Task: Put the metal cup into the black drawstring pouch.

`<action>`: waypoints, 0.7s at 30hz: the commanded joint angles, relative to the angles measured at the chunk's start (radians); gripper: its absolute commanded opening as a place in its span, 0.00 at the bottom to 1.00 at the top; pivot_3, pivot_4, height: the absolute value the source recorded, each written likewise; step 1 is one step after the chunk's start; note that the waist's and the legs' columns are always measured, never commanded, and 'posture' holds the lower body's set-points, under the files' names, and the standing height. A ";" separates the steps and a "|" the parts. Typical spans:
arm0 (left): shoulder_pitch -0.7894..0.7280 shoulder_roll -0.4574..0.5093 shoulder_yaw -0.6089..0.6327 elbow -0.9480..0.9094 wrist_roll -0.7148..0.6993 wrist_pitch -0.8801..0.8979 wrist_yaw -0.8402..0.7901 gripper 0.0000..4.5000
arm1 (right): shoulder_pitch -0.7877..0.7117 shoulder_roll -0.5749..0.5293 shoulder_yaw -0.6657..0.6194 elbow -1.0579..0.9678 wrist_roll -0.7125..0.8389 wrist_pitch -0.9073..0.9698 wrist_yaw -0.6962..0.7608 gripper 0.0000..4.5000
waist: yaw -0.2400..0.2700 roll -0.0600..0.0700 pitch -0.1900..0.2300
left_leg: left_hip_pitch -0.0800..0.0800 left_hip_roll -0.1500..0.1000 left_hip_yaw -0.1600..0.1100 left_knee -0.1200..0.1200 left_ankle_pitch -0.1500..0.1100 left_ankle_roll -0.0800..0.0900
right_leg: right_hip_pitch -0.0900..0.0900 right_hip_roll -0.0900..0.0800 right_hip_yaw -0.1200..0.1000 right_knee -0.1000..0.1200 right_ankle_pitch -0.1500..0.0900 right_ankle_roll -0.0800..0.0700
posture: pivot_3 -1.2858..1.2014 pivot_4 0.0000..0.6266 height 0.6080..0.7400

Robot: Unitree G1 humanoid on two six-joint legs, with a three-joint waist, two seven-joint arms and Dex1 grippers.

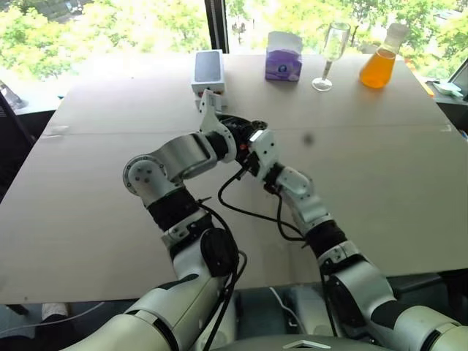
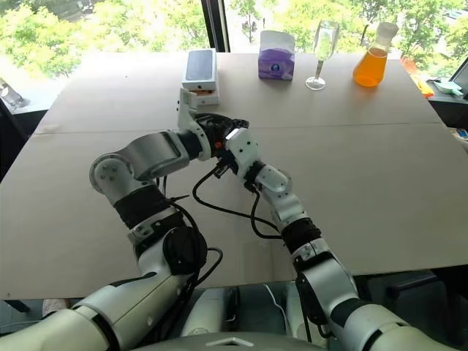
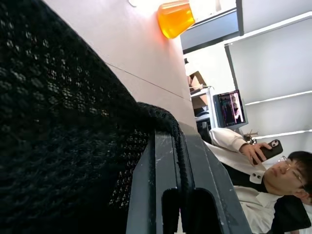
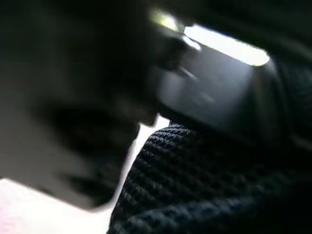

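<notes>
- Left eye view: my two arms meet over the middle of the pale beige table [image 1: 380, 190], a little towards its far edge. My left gripper [image 1: 235, 131] and my right gripper [image 1: 248, 140] come together on the soft black fabric drawstring pouch [image 1: 240, 129], a dark bundle held above the tabletop between them. I cannot make out the metal cup here. Along the far edge stand a white and grey phone box [image 1: 208, 70], a purple and white tissue box [image 1: 284, 57], a clear stemmed wine glass [image 1: 331, 53] and a conical flask of orange liquid [image 1: 381, 60], the flask nearest the far right corner.
- Right eye view: the same grouping; the pouch sits just on the near side of the phone box, well apart from the glass and flask.
- Left wrist view: woven black mesh of the pouch covers most of the picture, and my left fingers [image 3: 168, 195] are pressed together with the pouch's edge pinched between them. Past it the table runs to the orange flask, and a person in a white shirt [image 3: 253, 195] holds a phone beyond the table.
- Right wrist view: black knit fabric lies right against my right fingers, which are closed and seem to grip the pouch; a blurred grey-metal shape [image 4: 209, 97] rises just beyond it, too unclear to name.
</notes>
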 commanded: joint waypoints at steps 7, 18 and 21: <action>0.107 0.100 -0.170 -0.050 0.009 0.019 -0.038 0.00 | 0.019 0.024 0.049 -0.013 -0.051 0.051 0.003 0.00 | -0.004 0.000 0.000 | 0.001 0.000 0.000 0.000 0.000 0.000 | 0.000 0.001 0.000 0.000 0.000 0.000 | 0.52 0.24 1.00; 0.349 0.408 -0.534 -0.209 0.216 -0.186 -0.363 0.00 | 0.098 -0.138 0.046 -0.364 0.037 0.387 0.198 0.72 | 0.016 0.000 0.000 | 0.000 -0.001 -0.001 0.000 0.001 -0.002 | 0.000 -0.002 -0.001 0.000 0.000 0.000 | 0.52 0.24 1.00; 0.376 0.461 -0.587 -0.224 0.260 -0.237 -0.431 0.00 | 0.145 -0.208 0.041 -0.521 0.051 0.475 0.227 0.72 | 0.018 0.000 0.001 | 0.000 0.000 -0.002 -0.002 0.001 -0.002 | 0.000 -0.001 -0.001 0.001 0.000 -0.001 | 0.52 0.24 1.00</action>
